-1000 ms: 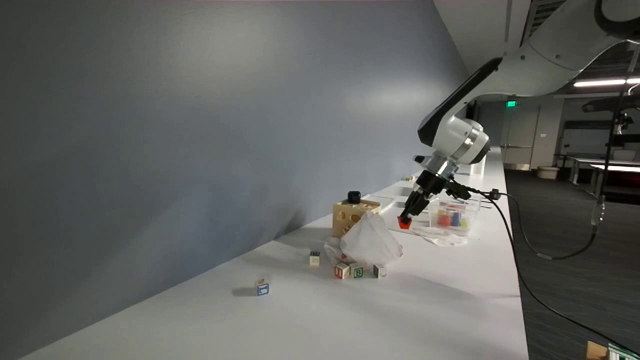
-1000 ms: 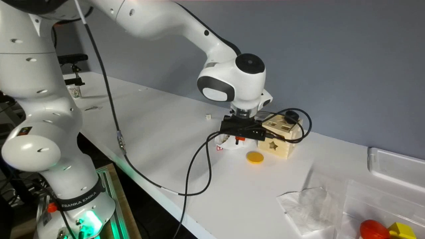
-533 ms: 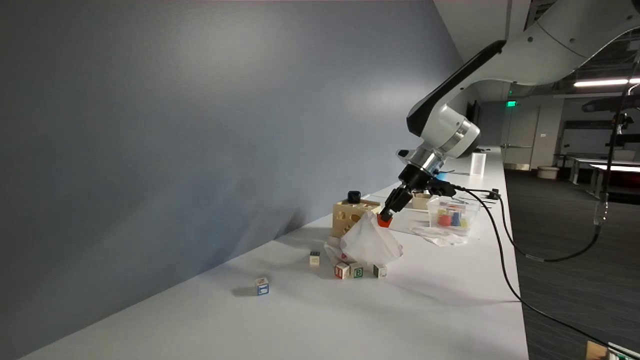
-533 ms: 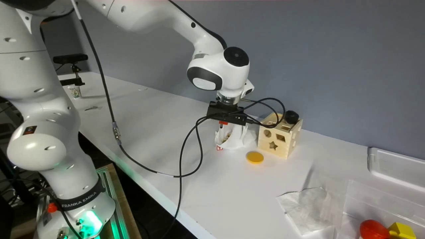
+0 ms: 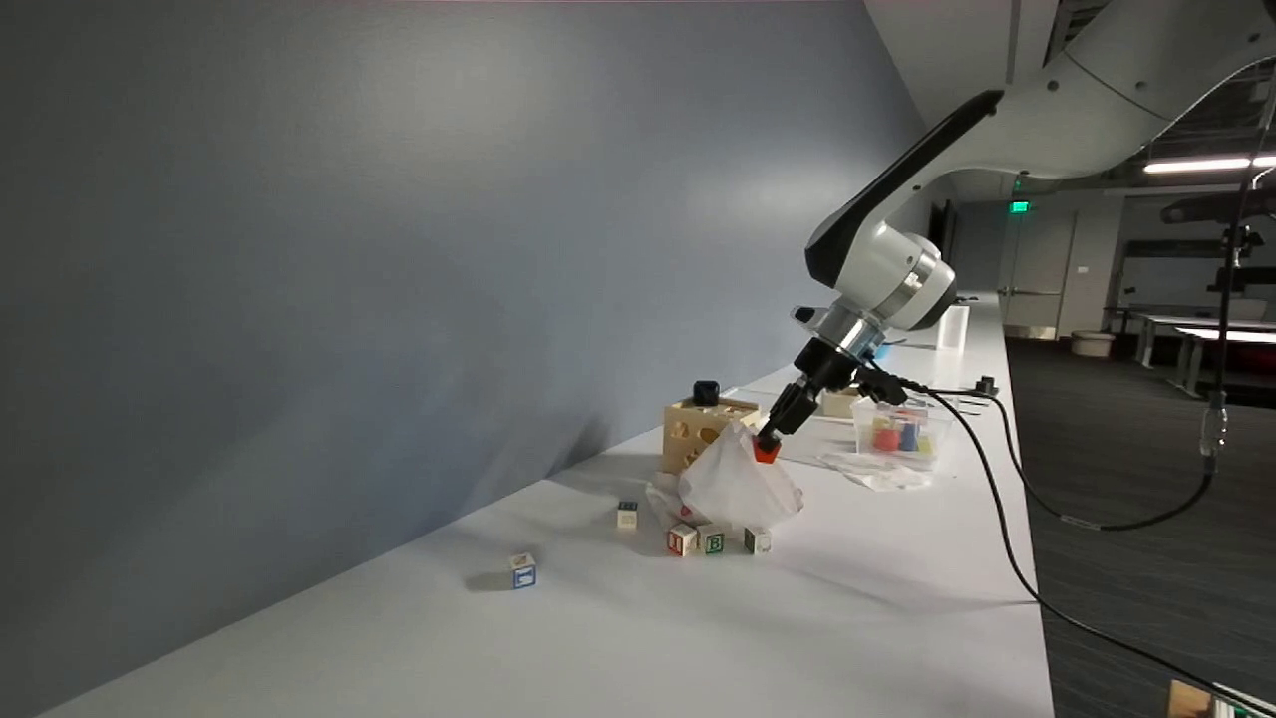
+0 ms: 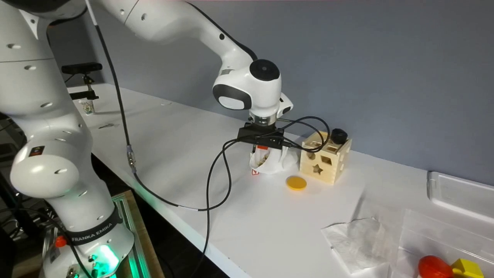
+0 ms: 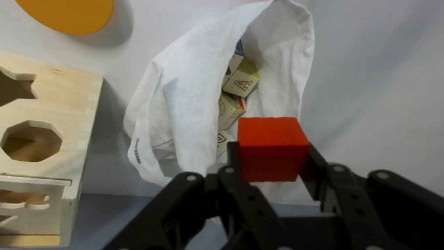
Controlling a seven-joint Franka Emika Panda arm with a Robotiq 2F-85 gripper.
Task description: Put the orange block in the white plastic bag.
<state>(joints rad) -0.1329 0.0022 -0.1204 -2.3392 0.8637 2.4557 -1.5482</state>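
Wrist view: wooden shape-sorter box [image 7: 55, 111], L of white plastic bag [image 7: 194, 104]; bag's mouth gaping, lettered cubes [image 7: 241, 83] inside; orange block [image 7: 274, 149] overlapping bag's R rim, contact unclear, ridge btwn visible faces running jaw to jaw, long axis unclear; gripper [image 7: 272, 158] clamped on block, jaws partway apart. Ext. view, R of bag: clear bin [image 5: 902, 462] w/ coloured shapes [image 5: 908, 437].

The block [image 7: 274, 146] is orange-red, the tool [image 7: 271, 156] black, the bag [image 7: 194, 86] white with dark print. A letter cube [image 7: 242, 82] has a brown A on cream beside yellow. The wooden box [image 7: 71, 92] is tan, the disc [image 6: 296, 183] amber, the table [image 6: 274, 224] white.
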